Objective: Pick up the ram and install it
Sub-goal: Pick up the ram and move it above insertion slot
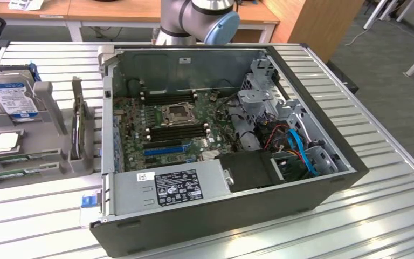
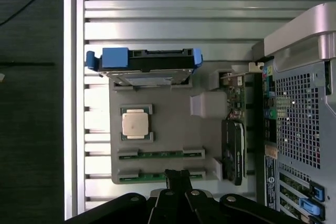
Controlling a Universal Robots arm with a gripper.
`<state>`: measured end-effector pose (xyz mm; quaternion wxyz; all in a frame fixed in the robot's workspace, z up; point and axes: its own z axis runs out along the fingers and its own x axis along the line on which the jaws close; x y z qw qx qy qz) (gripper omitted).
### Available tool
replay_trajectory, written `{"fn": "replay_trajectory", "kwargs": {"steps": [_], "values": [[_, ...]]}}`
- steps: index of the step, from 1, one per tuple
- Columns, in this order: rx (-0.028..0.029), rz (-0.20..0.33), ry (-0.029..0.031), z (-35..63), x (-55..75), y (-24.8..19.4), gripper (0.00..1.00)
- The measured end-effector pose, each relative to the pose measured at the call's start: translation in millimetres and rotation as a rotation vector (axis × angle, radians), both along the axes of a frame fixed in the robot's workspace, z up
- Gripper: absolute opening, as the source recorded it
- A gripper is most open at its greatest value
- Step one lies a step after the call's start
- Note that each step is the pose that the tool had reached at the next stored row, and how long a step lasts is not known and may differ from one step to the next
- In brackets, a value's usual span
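At the exterior view's lower left, a grey holder tray (image 1: 52, 154) lies on the slatted metal table (image 1: 379, 216), just beside the open computer case (image 1: 228, 229). Two green memory sticks lie flat in its slots, side by side and apart. The ram (image 1: 13, 174) is the one nearest the tray's outer edge, and the second ram stick (image 1: 21, 158) lies between it and the loose CPU (image 1: 4, 141). A hard drive (image 1: 13, 100) in a blue caddy stands at the tray's far end, and a dark expansion card (image 1: 78, 124) stands on edge along the side next to the case.

In the wrist view the gripper (image 2: 177, 174) hangs over the ram (image 2: 149, 176), its black fingers (image 2: 171, 178) pressed together with nothing between them. Whether the tips touch the stick cannot be told.

Inside the case, the black memory slots (image 1: 178, 132) sit beside the CPU socket (image 1: 175, 113) on the motherboard (image 1: 129, 121).
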<state>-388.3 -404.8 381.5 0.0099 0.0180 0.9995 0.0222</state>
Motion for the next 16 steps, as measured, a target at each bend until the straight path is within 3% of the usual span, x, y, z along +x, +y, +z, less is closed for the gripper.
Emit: {"fn": "replay_trajectory", "kwargs": {"steps": [16], "values": [[-0.0001, 0.153, 0.0, 0.0, 0.0, 0.0, 0.1]]}}
